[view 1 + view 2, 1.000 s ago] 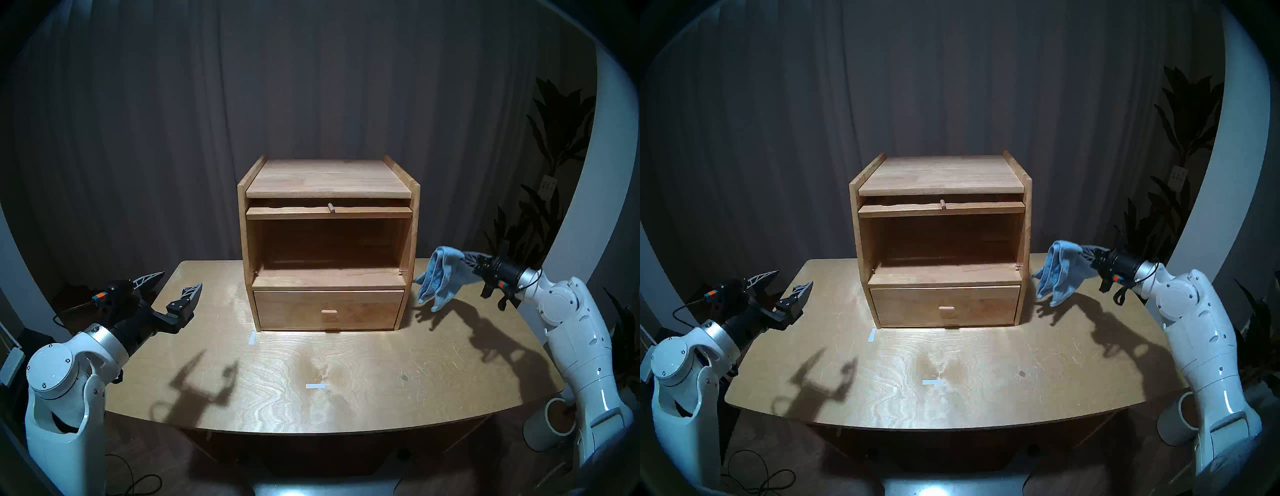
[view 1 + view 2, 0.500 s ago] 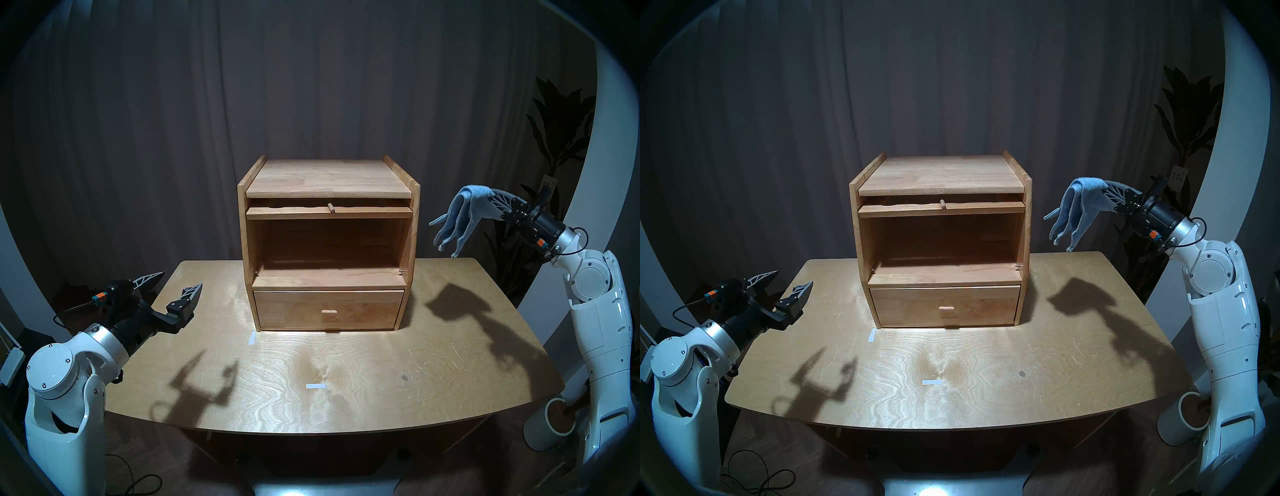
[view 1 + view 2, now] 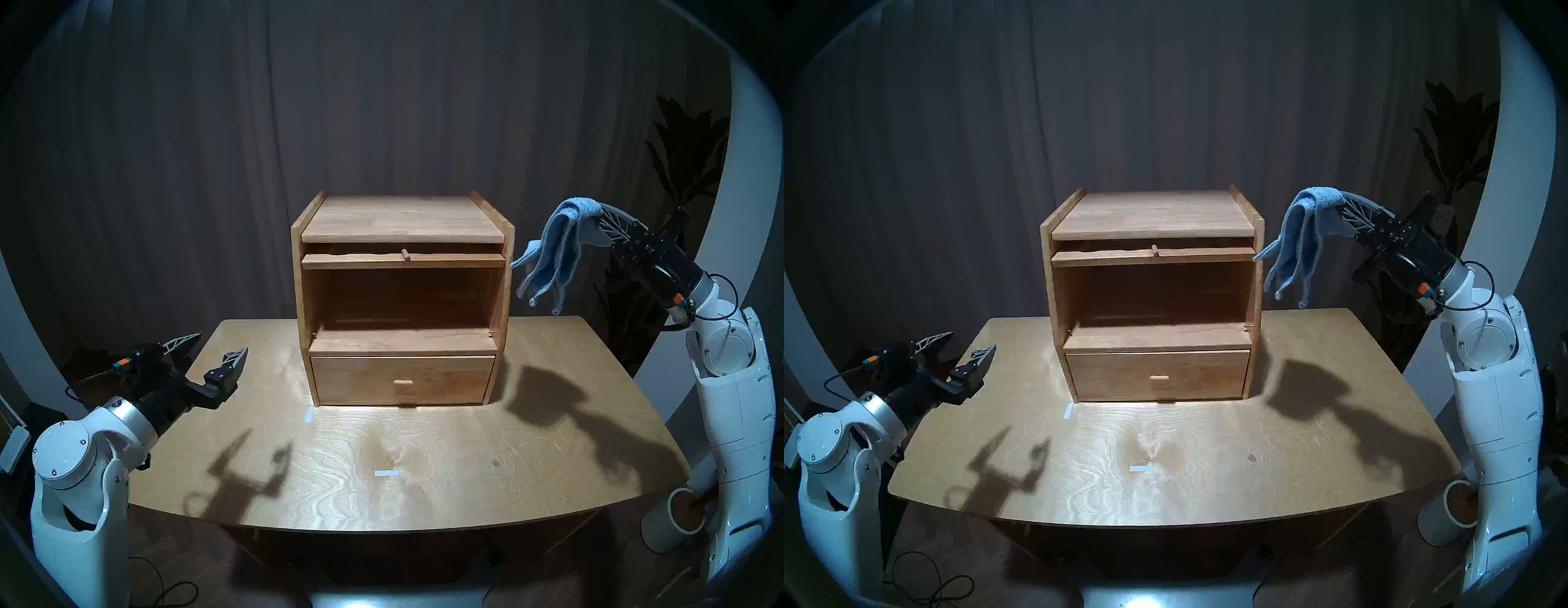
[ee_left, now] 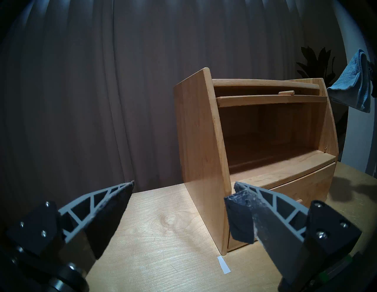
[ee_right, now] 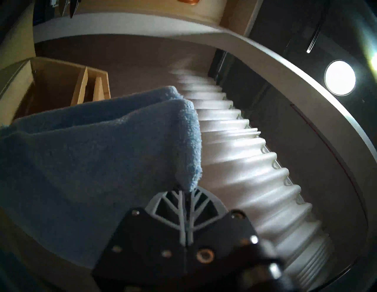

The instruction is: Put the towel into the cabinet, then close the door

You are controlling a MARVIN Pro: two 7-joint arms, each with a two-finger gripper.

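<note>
A: Left side?
B: Left gripper at 9 o'clock of the cabinet, above the table edge. Jaws spread wide, nothing between them. Wrist view: both fingers clear of the cabinet's side panel, white tape strip on the table between them.

A: Cabinet?
B: Centre of the table, toward 12 o'clock. Upper compartment wide open, nothing visible inside. Door is pushed in flat under the top board, only its front edge and peg knob show. Drawer below is flush with the front.

A: Towel?
B: Towel is in the air at 3 o'clock of the cabinet, level with the door edge, well above the table. Nearest corner is just beside the cabinet's right wall; can't tell if it touches.

A: Right gripper?
B: Right gripper jaws clamped on the towel's top fold, rest hangs in loose folds. Wrist view confirms: fingers pressed together, cloth bunched over the tips.
</note>
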